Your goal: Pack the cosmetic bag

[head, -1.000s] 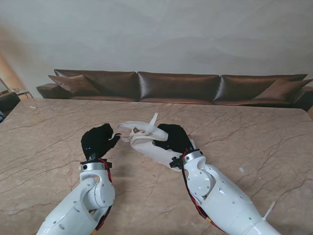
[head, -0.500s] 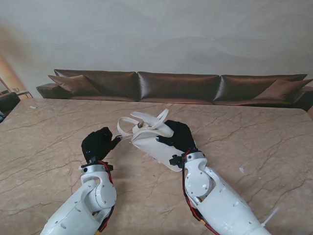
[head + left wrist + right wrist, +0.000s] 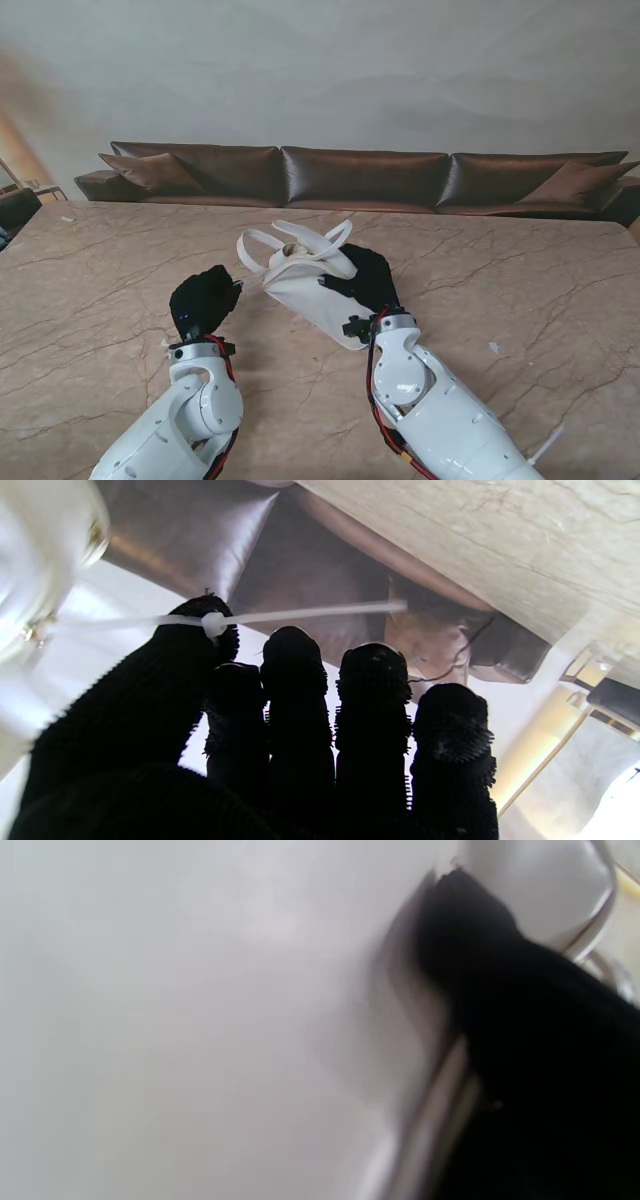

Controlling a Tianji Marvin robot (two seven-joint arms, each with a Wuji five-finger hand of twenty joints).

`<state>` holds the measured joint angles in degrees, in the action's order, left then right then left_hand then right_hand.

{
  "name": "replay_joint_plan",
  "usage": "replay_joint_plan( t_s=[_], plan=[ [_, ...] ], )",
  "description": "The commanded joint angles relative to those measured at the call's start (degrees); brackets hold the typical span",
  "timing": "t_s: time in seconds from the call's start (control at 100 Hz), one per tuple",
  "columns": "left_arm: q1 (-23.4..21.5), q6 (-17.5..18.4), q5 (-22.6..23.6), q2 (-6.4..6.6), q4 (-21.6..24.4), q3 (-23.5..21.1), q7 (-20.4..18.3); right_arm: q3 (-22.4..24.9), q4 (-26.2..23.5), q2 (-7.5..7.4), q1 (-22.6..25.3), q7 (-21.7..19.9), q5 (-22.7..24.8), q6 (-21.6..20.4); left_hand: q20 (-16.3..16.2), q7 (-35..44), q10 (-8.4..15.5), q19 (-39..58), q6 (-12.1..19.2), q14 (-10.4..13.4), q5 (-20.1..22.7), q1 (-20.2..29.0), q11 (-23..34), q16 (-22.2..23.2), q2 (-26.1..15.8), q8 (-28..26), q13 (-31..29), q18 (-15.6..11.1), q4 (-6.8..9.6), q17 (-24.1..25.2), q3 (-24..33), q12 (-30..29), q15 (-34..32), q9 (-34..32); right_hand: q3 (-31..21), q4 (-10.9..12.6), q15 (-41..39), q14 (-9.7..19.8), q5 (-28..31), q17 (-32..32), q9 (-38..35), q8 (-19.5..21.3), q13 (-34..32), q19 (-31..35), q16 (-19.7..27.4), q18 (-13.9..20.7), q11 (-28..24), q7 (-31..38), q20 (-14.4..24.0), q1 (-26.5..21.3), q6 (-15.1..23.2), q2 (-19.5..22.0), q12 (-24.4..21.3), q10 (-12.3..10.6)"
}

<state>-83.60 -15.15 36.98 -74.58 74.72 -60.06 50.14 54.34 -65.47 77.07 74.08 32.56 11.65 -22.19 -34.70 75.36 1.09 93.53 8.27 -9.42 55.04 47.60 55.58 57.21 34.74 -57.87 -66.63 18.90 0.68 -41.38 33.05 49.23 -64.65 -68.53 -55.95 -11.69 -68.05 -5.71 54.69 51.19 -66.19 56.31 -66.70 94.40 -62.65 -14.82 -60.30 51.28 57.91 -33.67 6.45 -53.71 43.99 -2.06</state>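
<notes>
The cosmetics bag [image 3: 305, 287] is white and lies near the middle of the marble table [image 3: 520, 270], a bit toward the far edge, with its looped straps [image 3: 290, 243] standing up at its far end.

The right hand [image 3: 365, 281], in a black glove, is on the bag's right side, fingers bent around the bag body and gripping it. In the right wrist view almost all is white bag material, very blurred, with one black finger [image 3: 525, 1015] pressed against it; no more detail can be seen there.

The left hand [image 3: 203, 298], also w/ a black glove, is just beside the bag's left end but apart from it. Left wrist view: the four fingers [image 3: 295, 715] are bent and side by side, the thumb near them, holding nothing. A thin white cable tie [image 3: 280, 616] crosses the thumb tip.

Behind the table's far edge stands a brown leather sofa [image 3: 360, 178].
</notes>
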Motion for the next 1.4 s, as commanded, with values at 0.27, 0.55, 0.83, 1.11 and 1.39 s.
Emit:
replay_joint_plan(
  t_s=[0.27, 0.55, 0.83, 1.11, 1.39],
  plan=[
    [2.90, -4.44, -2.41, -0.46, -4.94, 1.59, -2.77, 0.79, -0.86, -0.18, -0.14, -2.55, -3.02, -7.22, 2.01, -0.33, -0.53, 5.18, 2.29, -1.02, 2.42, 13.95, 0.59, -1.06, 2.99, 1.49, -2.78, 0.58, -1.29, -1.11, 45.76, -0.65, -1.44, -1.68, -24.31, 6.79, -6.26, -0.27, 8.05, 0.01, -3.54, 3.61, -4.59, 4.18, -1.68, -0.71, -4.57, 15.85, 1.33, -17.79, 19.71, 23.66, 0.78, -3.99],
    [1.92, -2.47, -1.71, 0.66, -4.76, 4.53, -7.06, 0.52, -1.70, 1.62, -0.55, 4.18, -1.96, -5.08, 2.10, -0.43, -0.83, 5.18, 1.77, -1.68, 2.85, 14.43, 0.43, -1.08, 4.55, 1.79, -2.74, 0.70, -1.97, -0.53, 46.40, -0.75, -1.32, -1.96, -24.17, 6.59, -6.66, -0.46, 7.38, -0.08, -3.02, 3.69, -4.47, 4.28, -2.02, -0.65, -4.85, 16.07, 1.78, -17.95, 19.36, 23.72, 0.97, -3.64],
    [0.75, 1.58, 0.71, 1.87, -4.95, 6.36, -8.12, 0.27, -2.34, 1.53, -0.83, 3.77, -2.32, -3.90, 1.22, -2.68, 0.17, 2.78, 2.21, -2.22, 1.21, 13.80, -3.22, -1.01, 2.40, 3.42, -0.26, 0.84, -3.64, 2.24, 43.16, -2.12, 2.01, 0.08, -23.98, 6.53, -6.64, -0.48, 7.06, -0.21, -2.94, 3.55, -4.27, 4.33, -2.02, -0.60, -4.93, 16.12, 1.92, -17.90, 19.36, 23.80, 0.79, -3.73],
    [0.47, 7.02, 1.73, 2.40, -4.87, 2.77, -5.15, 1.22, -3.25, -1.70, -0.52, -3.66, 0.91, -1.07, -14.07, -14.73, -1.57, -17.25, -2.11, -0.95, -18.50, -9.16, -27.18, -3.37, 4.44, 27.25, 19.82, -1.38, -9.76, 20.95, 37.52, -0.48, 22.35, 17.28, -24.29, 6.73, -6.64, -0.85, 7.54, -0.75, -3.35, 3.23, -4.40, 4.37, -1.95, -0.88, -4.80, 15.99, 2.21, -17.87, 19.07, 23.29, 0.64, -3.46],
    [-0.60, 11.12, 3.99, 3.91, -3.50, -0.18, -6.60, 2.14, -3.13, -3.92, -0.92, -7.25, 5.66, 0.62, -11.01, -35.80, -2.48, -36.22, -10.61, -0.17, -22.02, -31.57, -29.22, -14.66, -20.40, 31.90, 33.63, 0.24, 10.19, 35.83, 14.12, -19.49, 37.93, 33.67, -24.76, 6.71, -6.89, -0.99, 8.06, -0.64, -3.78, 3.04, -4.67, 4.63, -1.91, -1.06, -4.72, 15.79, 2.29, -17.84, 18.90, 22.82, 0.81, -3.18]
  ],
)
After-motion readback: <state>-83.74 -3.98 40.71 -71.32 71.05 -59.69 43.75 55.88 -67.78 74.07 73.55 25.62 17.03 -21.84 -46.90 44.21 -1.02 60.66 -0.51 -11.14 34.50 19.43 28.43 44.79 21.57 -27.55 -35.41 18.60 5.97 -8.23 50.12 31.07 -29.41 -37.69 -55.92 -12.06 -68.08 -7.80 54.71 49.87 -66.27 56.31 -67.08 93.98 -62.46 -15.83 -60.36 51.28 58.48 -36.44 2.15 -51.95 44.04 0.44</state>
